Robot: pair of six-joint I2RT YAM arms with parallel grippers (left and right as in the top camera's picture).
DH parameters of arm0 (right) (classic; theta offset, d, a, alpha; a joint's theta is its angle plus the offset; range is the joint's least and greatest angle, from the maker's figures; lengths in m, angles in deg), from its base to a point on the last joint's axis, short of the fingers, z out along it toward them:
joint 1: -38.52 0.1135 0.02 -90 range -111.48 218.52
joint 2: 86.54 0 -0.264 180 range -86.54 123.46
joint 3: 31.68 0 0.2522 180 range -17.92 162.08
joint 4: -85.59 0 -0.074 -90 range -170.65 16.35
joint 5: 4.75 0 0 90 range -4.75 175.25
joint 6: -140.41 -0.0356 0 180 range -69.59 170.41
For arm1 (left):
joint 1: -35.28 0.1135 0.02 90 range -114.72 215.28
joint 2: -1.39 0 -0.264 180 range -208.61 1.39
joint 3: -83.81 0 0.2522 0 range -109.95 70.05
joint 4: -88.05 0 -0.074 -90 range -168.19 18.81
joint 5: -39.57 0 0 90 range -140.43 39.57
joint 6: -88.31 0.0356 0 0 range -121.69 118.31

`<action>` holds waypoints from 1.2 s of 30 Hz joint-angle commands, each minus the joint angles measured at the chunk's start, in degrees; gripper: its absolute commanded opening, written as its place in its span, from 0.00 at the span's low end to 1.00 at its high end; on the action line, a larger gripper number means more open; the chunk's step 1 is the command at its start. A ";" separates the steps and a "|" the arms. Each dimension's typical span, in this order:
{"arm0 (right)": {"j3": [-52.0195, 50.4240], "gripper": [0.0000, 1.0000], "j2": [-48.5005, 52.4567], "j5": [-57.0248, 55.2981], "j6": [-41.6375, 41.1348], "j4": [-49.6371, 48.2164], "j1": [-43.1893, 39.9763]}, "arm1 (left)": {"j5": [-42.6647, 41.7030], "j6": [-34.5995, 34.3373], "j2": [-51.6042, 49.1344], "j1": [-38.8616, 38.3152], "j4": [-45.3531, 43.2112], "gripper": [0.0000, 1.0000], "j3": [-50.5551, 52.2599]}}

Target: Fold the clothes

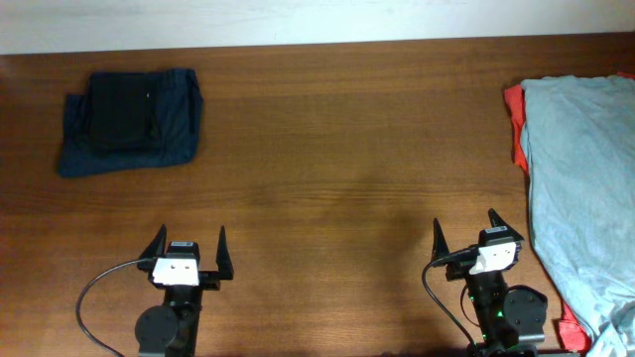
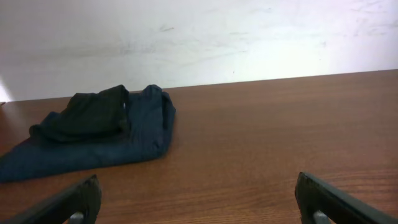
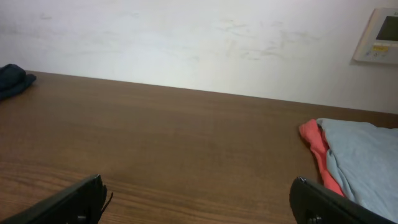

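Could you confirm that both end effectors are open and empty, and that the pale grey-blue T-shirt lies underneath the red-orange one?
Not quite: the overhead view shows the pale grey-blue T-shirt lying on top of the red-orange T-shirt, not underneath it. The rest holds: the left end effector and right end effector are both open and empty.

Two black arms [image 1: 167, 322] — white wrist blocks [image 1: 179, 266], pointed black fingers [image 1: 224, 258], looping black cables [image 1: 87, 290].

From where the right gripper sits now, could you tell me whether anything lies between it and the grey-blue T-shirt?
Nothing visible does. The right gripper stands open over the table, and the grey-blue T-shirt lies just to its right, over a red-orange shirt.
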 commanded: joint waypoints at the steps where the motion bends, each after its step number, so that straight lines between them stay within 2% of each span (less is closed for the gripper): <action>1: -0.28 0.99 -0.59 -0.48 -0.70 0.28 -0.31 | 0.15 0.90 0.55 -0.24 0.07 0.99 0.26; 9: -0.28 0.99 -0.59 0.55 -1.14 -1.25 -0.46 | 0.15 0.90 0.55 -0.24 0.07 0.99 0.26; 12: 0.85 0.99 -0.59 0.92 -7.34 -1.42 -0.46 | 0.15 0.90 0.55 -0.24 0.07 0.99 0.26; 15: 6.12 0.99 -0.48 -2.56 -11.91 3.45 -0.46 | 0.15 0.90 0.55 -0.24 0.04 0.99 0.26; 22: 26.60 0.99 3.89 -19.23 -12.33 22.71 -0.46 | 0.15 0.90 0.55 -0.24 0.04 0.99 0.26; 25: 34.71 0.99 8.92 -24.76 -15.30 27.50 -0.46 | 0.15 0.90 0.55 -0.24 0.07 0.99 0.26; 28: 42.10 0.99 15.96 -25.16 -15.72 30.75 -0.48 | 0.15 0.90 0.55 -0.24 0.07 0.99 0.26; 36: 61.90 0.99 43.71 -26.23 -15.06 45.27 -0.72 | 0.15 0.90 0.55 -0.24 0.07 0.99 0.26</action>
